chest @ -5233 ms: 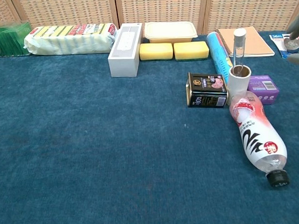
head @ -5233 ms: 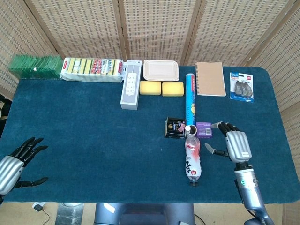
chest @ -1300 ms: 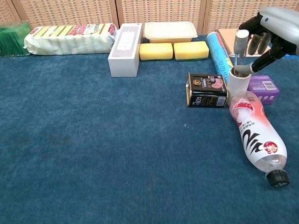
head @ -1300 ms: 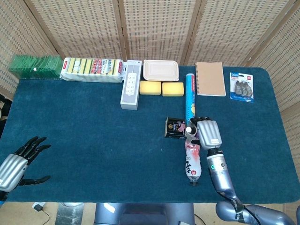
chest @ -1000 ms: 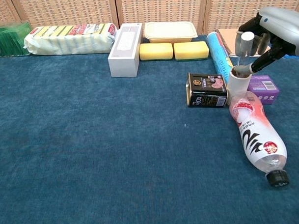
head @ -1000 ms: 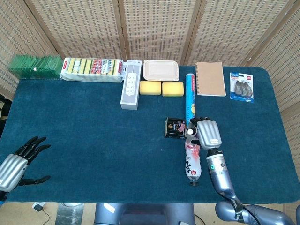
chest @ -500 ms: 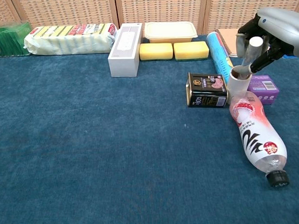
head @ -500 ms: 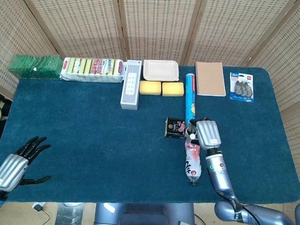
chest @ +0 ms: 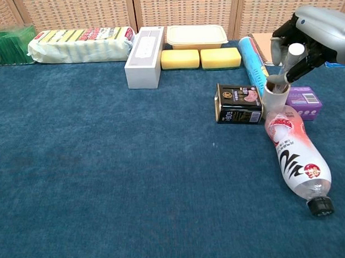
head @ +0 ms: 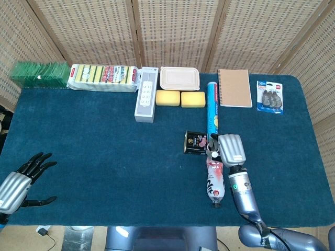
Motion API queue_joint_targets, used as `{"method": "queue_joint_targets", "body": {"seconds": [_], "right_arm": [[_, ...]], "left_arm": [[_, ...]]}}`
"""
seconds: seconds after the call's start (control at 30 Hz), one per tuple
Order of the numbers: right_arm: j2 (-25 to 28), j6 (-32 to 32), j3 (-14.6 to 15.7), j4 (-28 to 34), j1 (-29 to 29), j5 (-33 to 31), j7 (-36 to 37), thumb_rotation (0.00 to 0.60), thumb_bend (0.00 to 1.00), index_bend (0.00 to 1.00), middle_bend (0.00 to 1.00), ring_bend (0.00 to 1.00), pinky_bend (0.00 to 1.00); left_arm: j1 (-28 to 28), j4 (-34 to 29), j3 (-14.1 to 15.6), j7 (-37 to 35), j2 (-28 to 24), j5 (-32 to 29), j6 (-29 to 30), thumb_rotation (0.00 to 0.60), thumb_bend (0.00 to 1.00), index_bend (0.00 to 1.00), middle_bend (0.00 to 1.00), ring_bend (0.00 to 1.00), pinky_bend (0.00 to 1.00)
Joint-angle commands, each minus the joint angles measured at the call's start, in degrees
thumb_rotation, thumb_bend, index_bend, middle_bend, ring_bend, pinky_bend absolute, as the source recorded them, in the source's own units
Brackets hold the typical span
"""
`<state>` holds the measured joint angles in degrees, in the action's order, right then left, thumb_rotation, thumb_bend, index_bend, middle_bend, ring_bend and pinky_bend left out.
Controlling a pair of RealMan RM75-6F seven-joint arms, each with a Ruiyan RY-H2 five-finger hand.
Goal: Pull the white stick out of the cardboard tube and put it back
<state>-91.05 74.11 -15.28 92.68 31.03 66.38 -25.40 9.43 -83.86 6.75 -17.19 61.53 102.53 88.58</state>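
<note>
In the chest view, the short cardboard tube [chest: 275, 101] stands upright between a black tin and a purple box. The white stick [chest: 293, 56] leans to the right, with its lower end still inside the tube mouth. My right hand [chest: 309, 27] is above and right of the tube, and its fingers pinch the stick's top end. In the head view, the right hand [head: 231, 148] covers most of the tube. My left hand [head: 17, 185] lies far off at the table's front left, fingers spread, holding nothing.
A plastic bottle [chest: 296, 157] lies just in front of the tube. The black tin [chest: 238, 104] touches the tube's left side, and the purple box [chest: 305, 101] sits at its right. A blue roll [chest: 251, 57], notebook [head: 234, 87], sponges [chest: 200, 58] and a white box [chest: 144, 64] line the back.
My right hand has closed on the stick's top. The stick has tilted to the right, and its top sits a little lower and further right than a second ago.
</note>
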Motion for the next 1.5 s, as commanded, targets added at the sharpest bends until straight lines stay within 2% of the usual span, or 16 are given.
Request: {"method": "queue_joint_targets", "body": {"seconds": [0.03, 0.87, 1.5], "right_arm": [[-0.3, 0.2, -0.1, 0.0, 0.1, 0.2, 0.1, 0.600, 0.28, 0.64, 0.77, 0.80, 0.63], [-3.7, 2.1, -1.0, 2.5, 2.2, 2.4, -2.1, 0.600, 0.30, 0.75, 0.87, 0.89, 0.70], [-4.6, 2.7, -4.4, 2.2, 4.4, 2.4, -2.5, 0.600, 0.31, 0.77, 0.89, 0.92, 0.72]], "left_arm": [[0.0, 0.0, 0.0, -0.1, 0.0, 0.0, 0.1, 0.462, 0.11, 0.16, 0.08, 0.03, 0.24], [-0.4, 0.7, -0.1, -1.5, -0.4, 0.3, 1.4, 0.464, 0.11, 0.16, 0.08, 0.03, 0.24], [-0.3, 0.6, 0.0, -1.5, -0.3, 0.4, 1.1, 0.463, 0.11, 0.16, 0.08, 0.03, 0.24]]}}
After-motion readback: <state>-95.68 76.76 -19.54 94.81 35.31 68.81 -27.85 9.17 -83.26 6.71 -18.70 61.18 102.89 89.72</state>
